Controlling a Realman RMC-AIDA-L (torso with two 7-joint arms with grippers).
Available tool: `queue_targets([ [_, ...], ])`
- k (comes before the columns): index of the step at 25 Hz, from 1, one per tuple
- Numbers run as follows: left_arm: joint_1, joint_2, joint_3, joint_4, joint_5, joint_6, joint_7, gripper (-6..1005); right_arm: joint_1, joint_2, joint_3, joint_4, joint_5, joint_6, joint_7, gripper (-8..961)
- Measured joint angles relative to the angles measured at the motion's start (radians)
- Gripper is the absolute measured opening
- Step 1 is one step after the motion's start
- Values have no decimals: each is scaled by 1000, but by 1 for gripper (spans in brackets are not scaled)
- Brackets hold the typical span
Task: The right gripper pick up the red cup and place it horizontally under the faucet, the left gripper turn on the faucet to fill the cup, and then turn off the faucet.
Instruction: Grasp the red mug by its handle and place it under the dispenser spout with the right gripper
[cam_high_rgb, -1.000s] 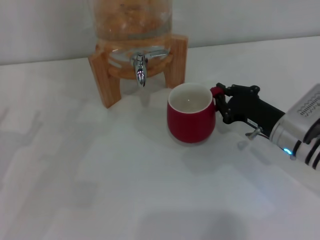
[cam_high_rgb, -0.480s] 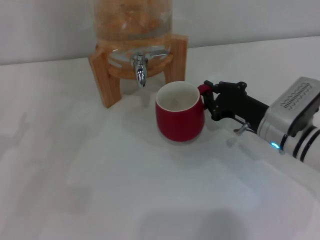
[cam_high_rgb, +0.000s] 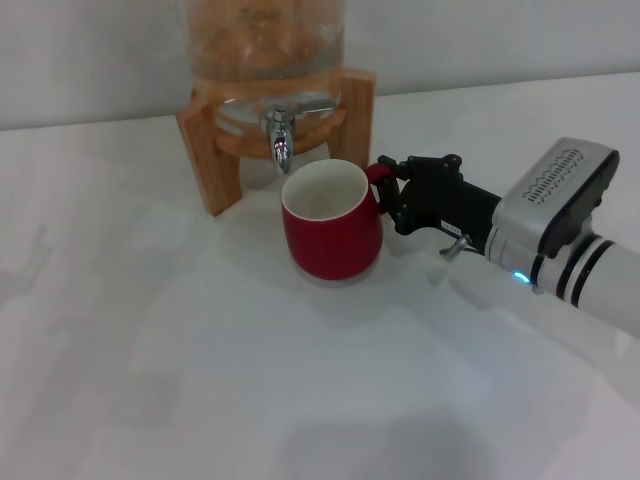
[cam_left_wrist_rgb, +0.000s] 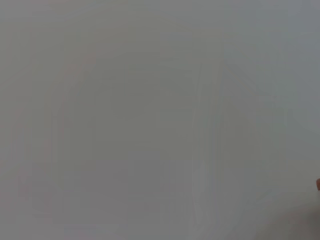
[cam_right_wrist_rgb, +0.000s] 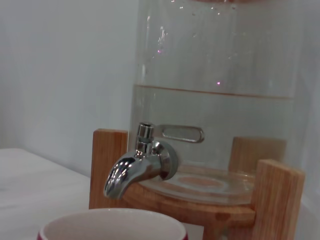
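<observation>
One rounded red cup (cam_high_rgb: 331, 227) of glossy ceramic stands upright on the pale, matte surface (cam_high_rgb: 200, 350), its white inside showing and its small loop handle turned toward the robot's right. The right hand (cam_high_rgb: 385, 190), a black fingered claw, is clenched on that handle. Behind it run a black jointed body, a silver-grey ribbed housing and a white arm with black rings and a small blue-green light, all reaching in from the right, low over the surface.

The cup sits just in front of the faucet (cam_high_rgb: 279, 131) and slightly to its right, its rim near the spout's tip but not squarely beneath it. The faucet is small and mirror-bright chrome, with a downturned, curved spout and a flat slotted lever lying sideways. It is fixed into the base of a clear glass jar (cam_high_rgb: 265, 50), a smooth cylinder that holds clear liquid. The jar rests on a light wooden stand (cam_high_rgb: 205, 150) with blocky square legs and a round ring.

In the right wrist view the faucet (cam_right_wrist_rgb: 142, 167) looms above the cup's white rim (cam_right_wrist_rgb: 112, 225), with the stand's legs on either side.

The left hand is not seen; its wrist view shows only a blank grey field.
</observation>
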Motion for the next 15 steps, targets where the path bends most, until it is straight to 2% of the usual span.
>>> queue_targets([
  [15, -10, -2, 0, 1, 3, 1, 0, 846, 36, 3, -1, 9, 2, 55, 2, 115],
])
